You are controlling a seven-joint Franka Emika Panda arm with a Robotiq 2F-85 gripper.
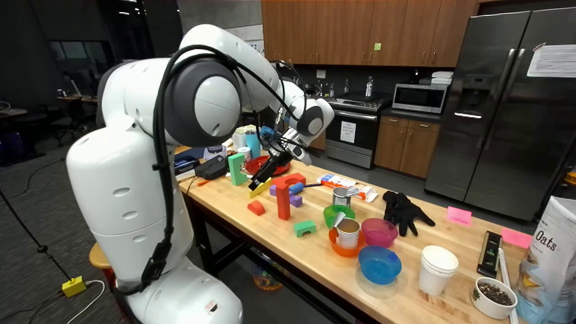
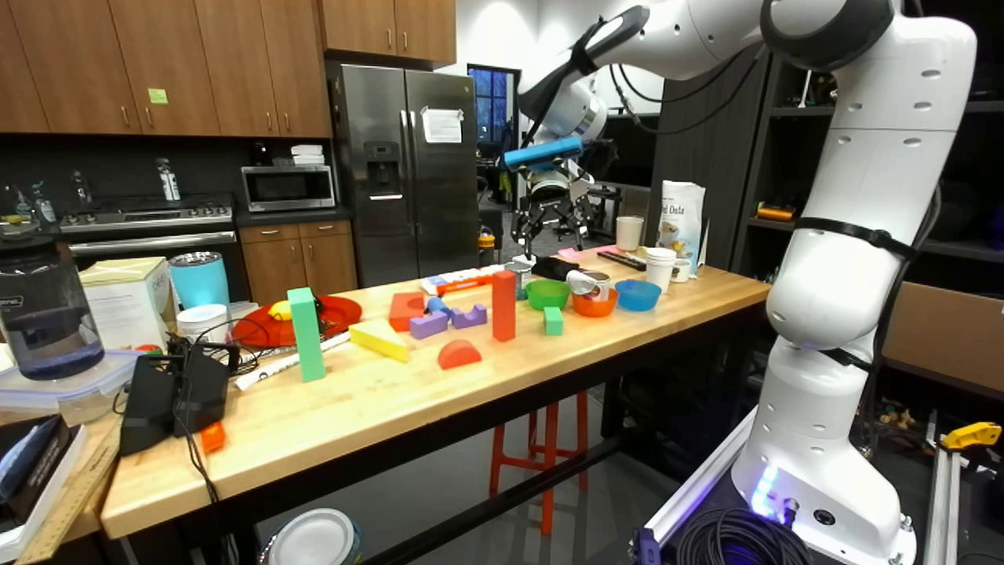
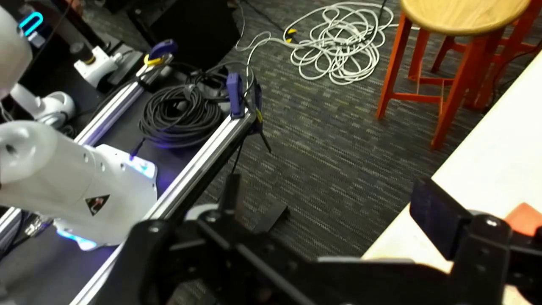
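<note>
1. Wooden table (image 1: 270,231) in an exterior view: on it lie the yellow block (image 1: 262,187) and the red half-round block (image 1: 256,207), seemingly the things nearest the gripper (image 1: 255,183). Its tip overlaps the yellow block in this line of sight; its height over the table I cannot judge from here. A red pillar (image 1: 283,204) stands on end, steadied, I think, by its flat foot.

2. Further along, the can (image 1: 348,235) stands in the orange bowl (image 1: 340,251), lid bent up, perhaps so that the bowl catches drips; its contents are unclear. White cups (image 1: 434,279) are nested, likely to save room. A small white bowl (image 1: 488,308) contains dark bits (image 1: 495,292).

3. In an exterior view, the red plate (image 2: 345,314) bears a lemon-like yellow thing (image 2: 280,311). A jug (image 2: 51,329) rests on a lidded clear tub (image 2: 86,400), perhaps for want of space; what the tub contains I cannot make out. The gripper hangs tips down in mid-air, apparently touching nothing.

4. In the wrist view, the fingers (image 3: 440,222) stand wide apart, carpet (image 3: 322,178) showing between them, nothing held. Past one finger shows an orange-red shape (image 3: 525,218), possibly the half-round block. Black cable (image 3: 178,127) is coiled between rails (image 3: 203,154), presumably keeping slack tidy.
</note>
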